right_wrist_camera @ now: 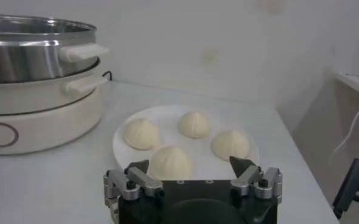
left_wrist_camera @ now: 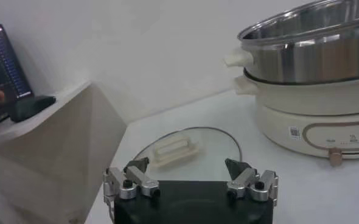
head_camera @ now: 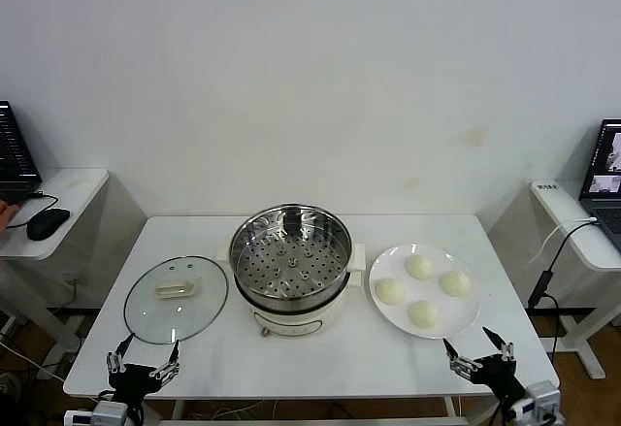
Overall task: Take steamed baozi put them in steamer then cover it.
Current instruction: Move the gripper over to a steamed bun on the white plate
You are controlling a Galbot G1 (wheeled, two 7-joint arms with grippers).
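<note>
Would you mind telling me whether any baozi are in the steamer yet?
No, the steamer's perforated tray is bare, and all four baozi sit on the plate beside it.

Laptops point(head_camera: 14, 154) at both side edges cut off; screens illegible.

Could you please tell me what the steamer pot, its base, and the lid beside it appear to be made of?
The steamer pot looks like polished steel: mirror-bright walls, perforated tray. Its base seems glossy cream plastic, though enamelled metal is possible. The lid looks like clear glass, since the table shows through, with a thin metal rim and cream, probably plastic, handle.
</note>
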